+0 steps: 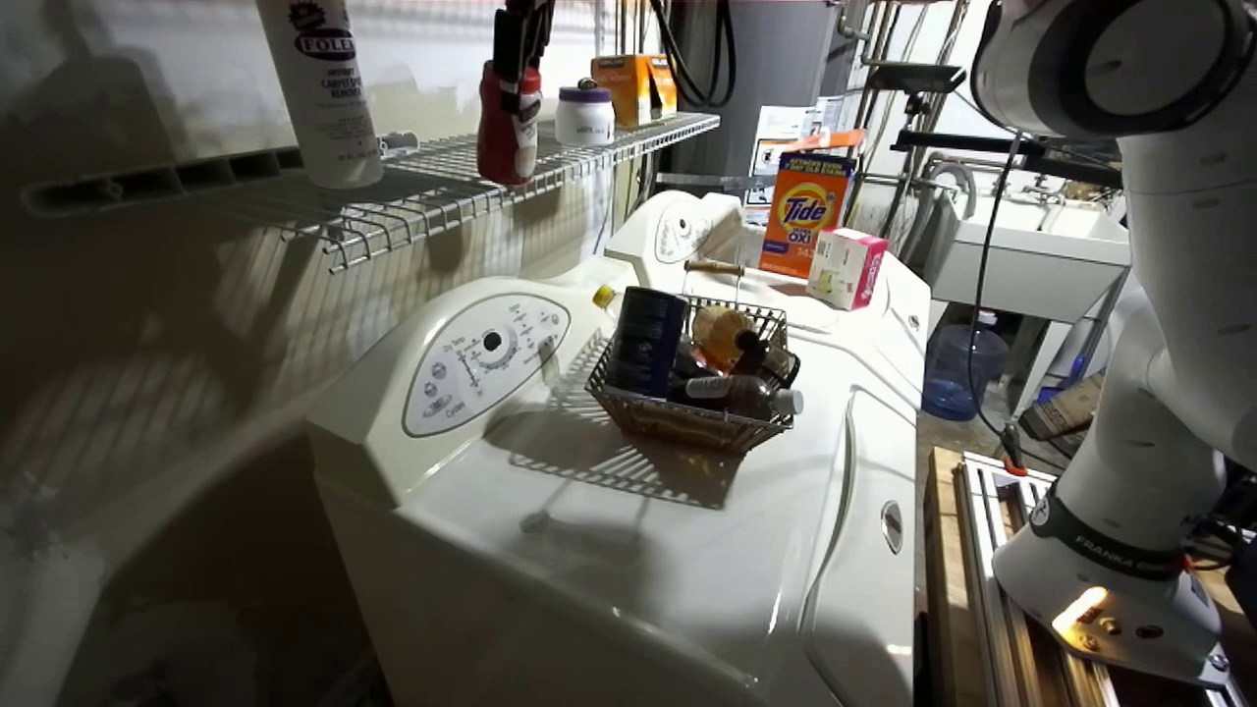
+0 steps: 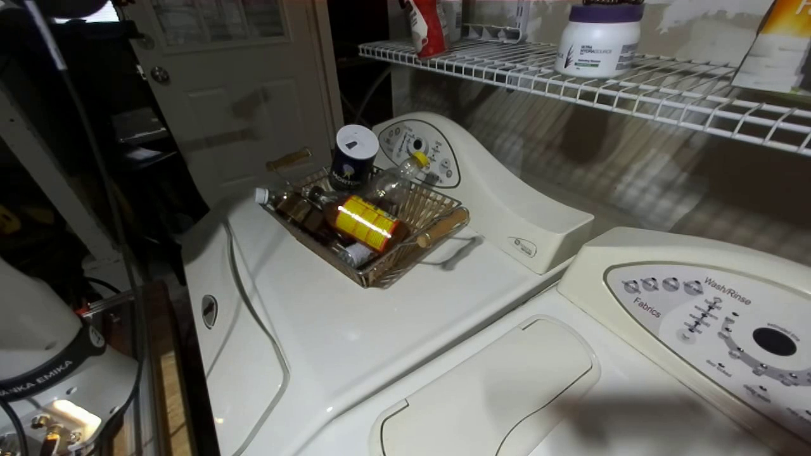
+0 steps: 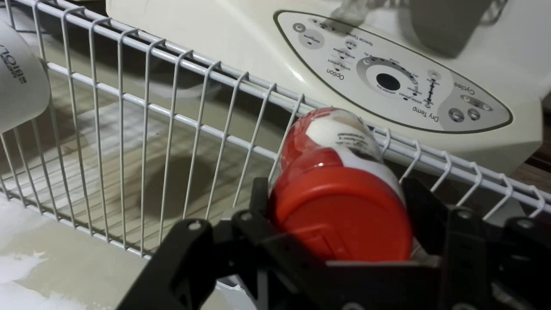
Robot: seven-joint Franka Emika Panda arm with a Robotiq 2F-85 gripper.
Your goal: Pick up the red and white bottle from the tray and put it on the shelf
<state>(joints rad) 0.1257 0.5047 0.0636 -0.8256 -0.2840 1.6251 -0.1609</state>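
The red and white bottle is gripped near its red cap, with the fingers of my gripper pressed on both sides. The wrist view looks down on that cap, and the lower body covers part of the front rail of the shelf. In both exterior views the bottle is nearly upright at the white wire shelf, its base level with the rods; whether it touches them I cannot tell. Below, on the dryer, sits the tray, a wire basket of bottles and a dark canister.
On the shelf a tall white spray bottle, a white jar with purple lid and an orange carton flank the held bottle. A Tide box and a pink-white box stand on the machine behind the tray.
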